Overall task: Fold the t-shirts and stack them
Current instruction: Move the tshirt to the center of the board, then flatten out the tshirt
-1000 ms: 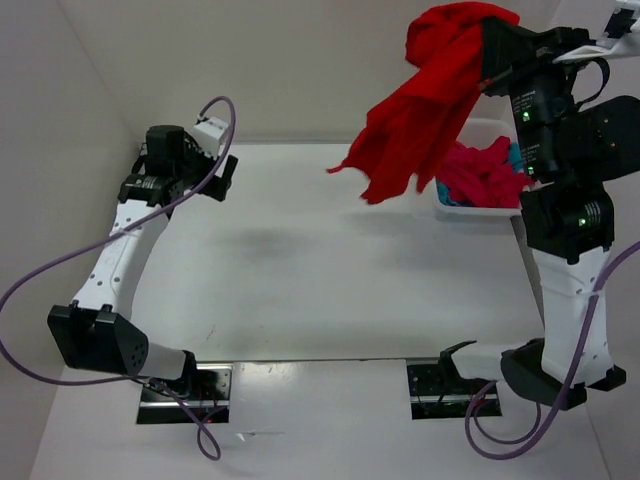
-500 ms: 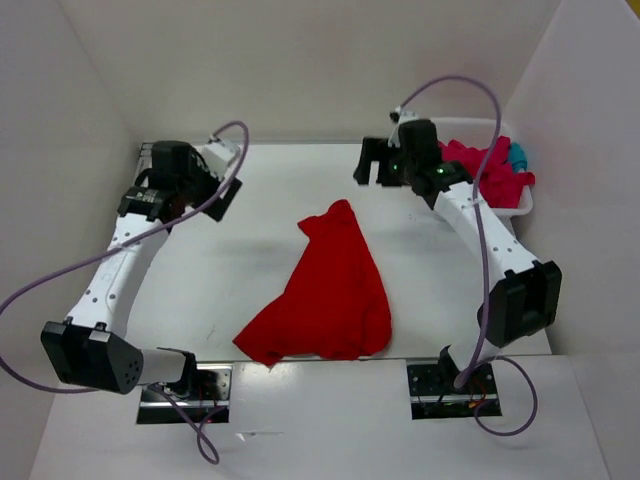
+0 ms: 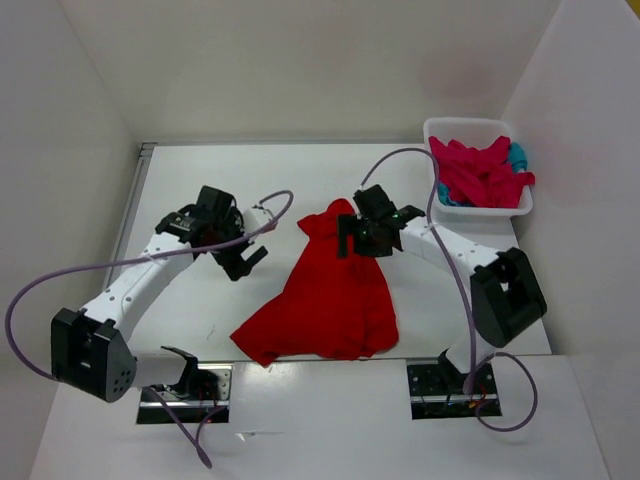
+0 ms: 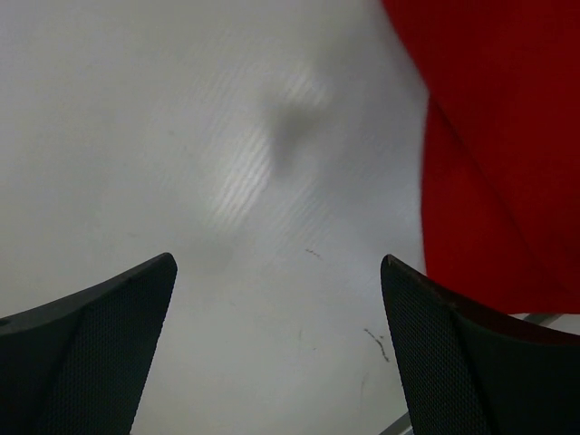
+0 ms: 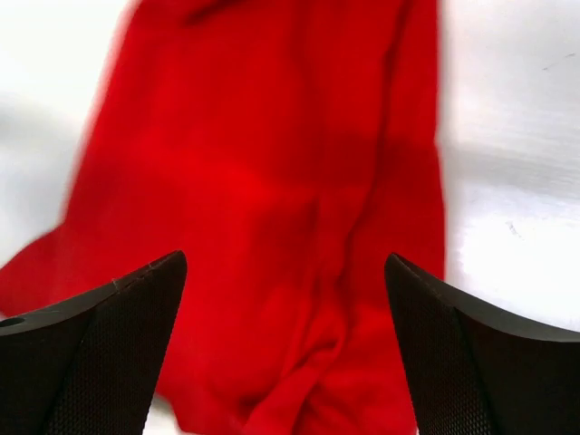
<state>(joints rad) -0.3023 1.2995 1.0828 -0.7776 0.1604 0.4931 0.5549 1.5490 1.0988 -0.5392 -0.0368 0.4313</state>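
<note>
One white table (image 3: 200, 190). Red t-shirt (image 3: 330, 300) lies crumpled at centre, reaching near edge. White basket (image 3: 470, 125) at far right corner holds crimson-pink t-shirt (image 3: 480, 175) and teal t-shirt (image 3: 517, 155). Right gripper (image 3: 360, 238) over red t-shirt's far end, jaws wide, empty. Left gripper (image 3: 243, 262) just left of red t-shirt, jaws wide, empty.

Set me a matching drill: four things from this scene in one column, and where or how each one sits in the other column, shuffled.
Things
1. bright red cotton t-shirt
2. crimson-pink cotton t-shirt
3. left arm's fingers
4. right arm's fingers

Places or states
A. spread apart above red cloth
B. heaped in the white plastic basket
C. lying crumpled on the white table
D. spread apart above bare table surface

Pairs: 1-C, 2-B, 3-D, 4-A
</note>
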